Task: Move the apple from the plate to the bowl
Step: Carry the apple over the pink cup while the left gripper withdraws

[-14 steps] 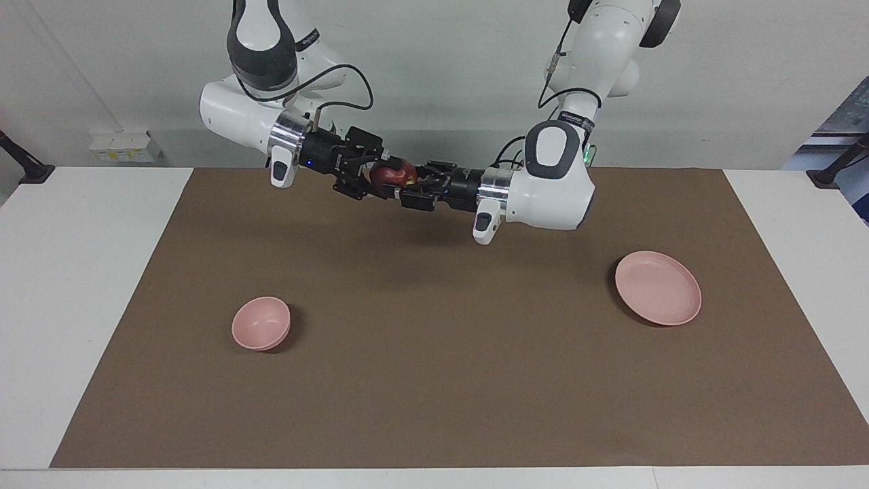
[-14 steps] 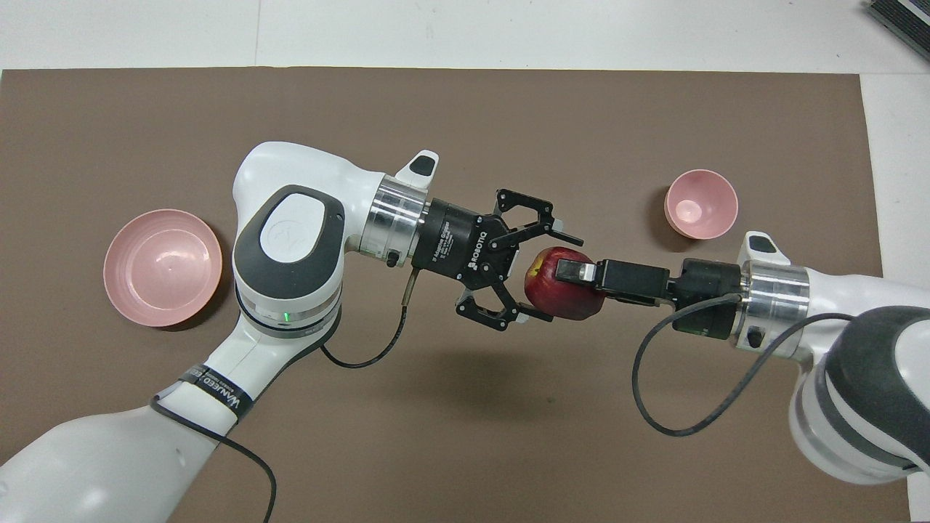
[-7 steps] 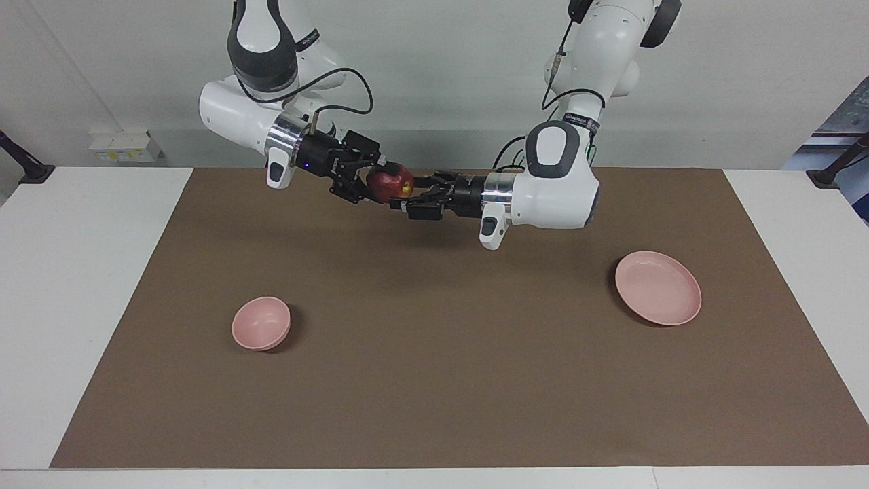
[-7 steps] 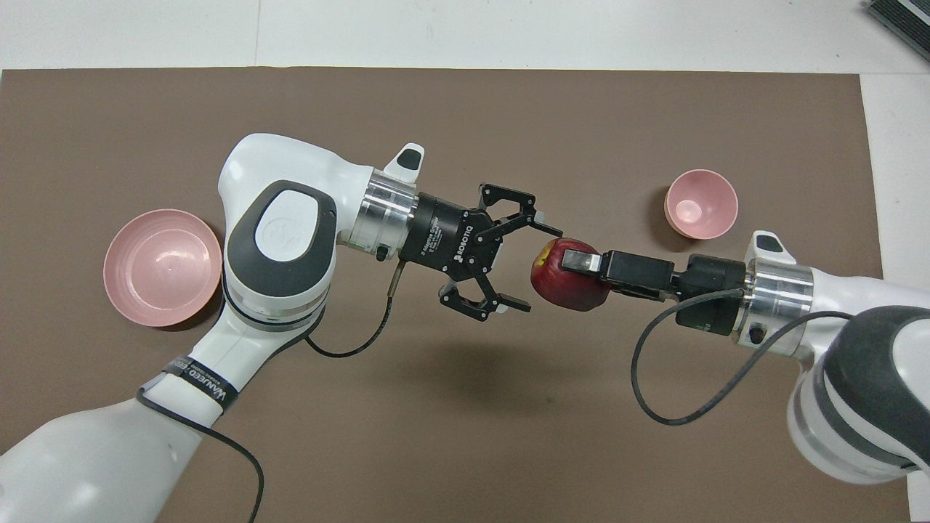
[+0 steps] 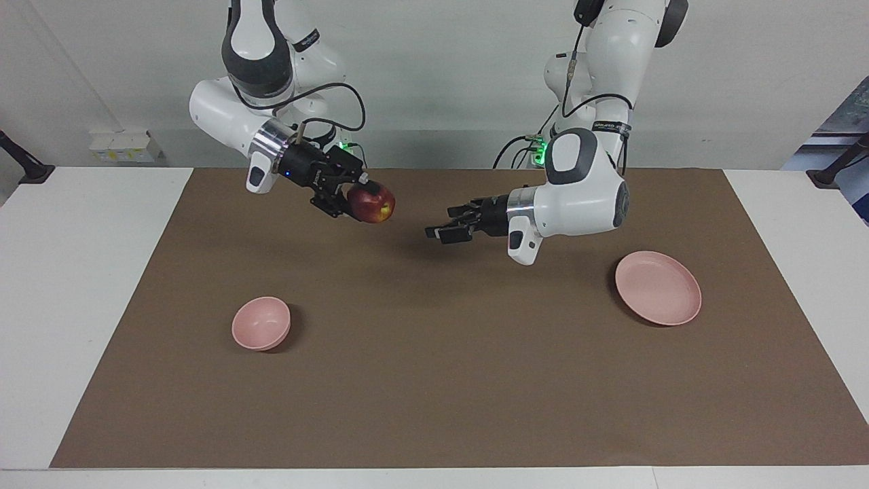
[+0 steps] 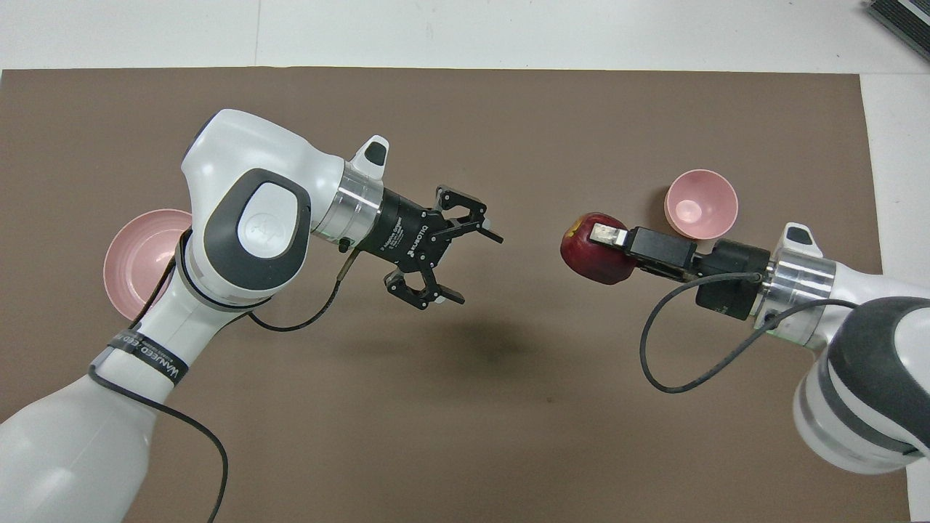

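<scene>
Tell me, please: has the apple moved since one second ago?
Yes. Clamped in the right gripper, the apple has been carried up in the air toward the right arm's end of the table, and now appears closer to the bowl.

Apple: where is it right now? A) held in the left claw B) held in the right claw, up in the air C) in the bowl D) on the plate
B: the right claw is shut on the apple above the mat, while the left claw is open and holds nothing; the plate and the bowl both hold nothing.
</scene>
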